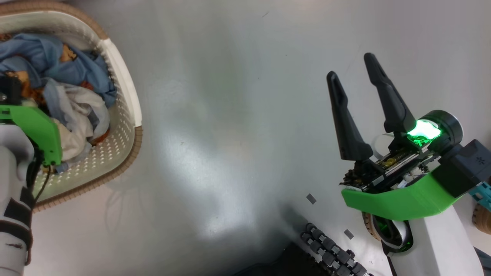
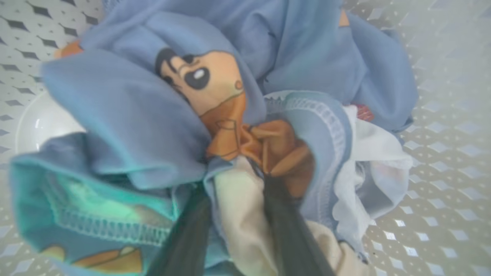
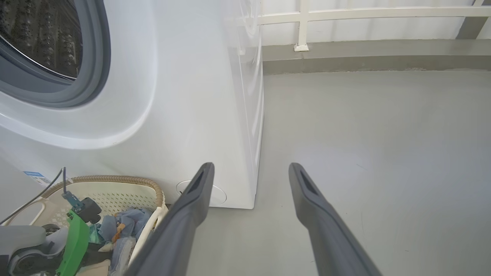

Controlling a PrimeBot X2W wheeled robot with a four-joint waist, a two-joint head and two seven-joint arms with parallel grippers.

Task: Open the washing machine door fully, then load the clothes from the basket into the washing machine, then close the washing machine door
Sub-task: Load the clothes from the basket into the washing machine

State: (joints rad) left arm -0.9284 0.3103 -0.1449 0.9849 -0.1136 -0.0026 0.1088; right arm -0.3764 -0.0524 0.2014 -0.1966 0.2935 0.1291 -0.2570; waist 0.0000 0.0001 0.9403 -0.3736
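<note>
Left gripper (image 2: 245,172) jaws pinched soft, light clothes (image 2: 134,115) in basket (image 1: 128,96) — bunched folds prob. hold best; right gripper (image 1: 351,66) gaped wide, empty.

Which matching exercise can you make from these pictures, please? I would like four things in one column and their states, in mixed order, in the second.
Things:
1. left pincer
2. right pincer
3. basket
4. washing machine

States:
A. open, above the bare floor
B. holds the blue and white clothes
C. white, with its steel drum in sight
D. pushed into the clothes, cloth between its fingers

Pairs: 1-D, 2-A, 3-B, 4-C
</note>
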